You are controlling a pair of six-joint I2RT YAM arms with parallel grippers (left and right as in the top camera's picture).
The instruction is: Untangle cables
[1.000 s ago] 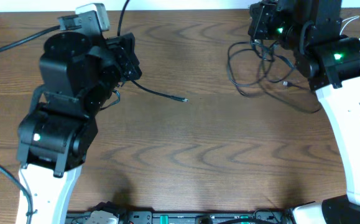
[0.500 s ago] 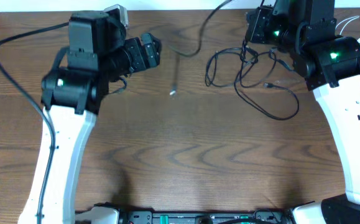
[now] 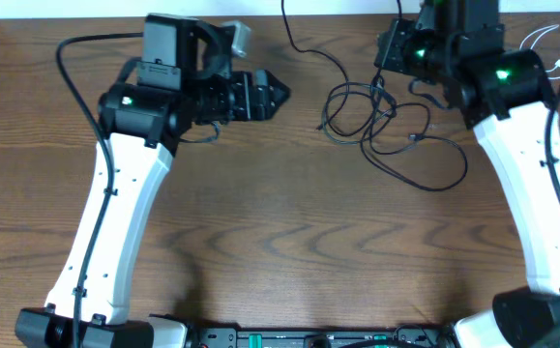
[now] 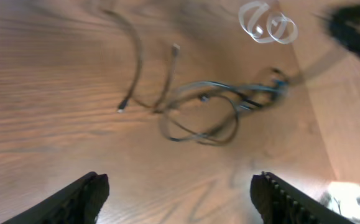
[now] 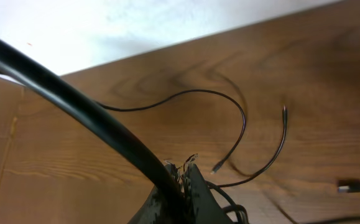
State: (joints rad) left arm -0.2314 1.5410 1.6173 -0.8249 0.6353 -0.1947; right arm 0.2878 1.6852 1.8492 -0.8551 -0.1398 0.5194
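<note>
Overhead: thin black cables (image 3: 388, 114) in loose overlapping loops.

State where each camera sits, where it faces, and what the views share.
Overhead: fixed above the table, facing straight down; left arm and right arm show, black cables by the right one.
Left wrist: on the left arm, facing across the wood toward those cables and the white cable; open left fingers at the bottom corners.
Right wrist: on the right arm, looking past shut right fingers, pinching cable strands, to the table's edge.
Shared: all three see the black cables.
</note>
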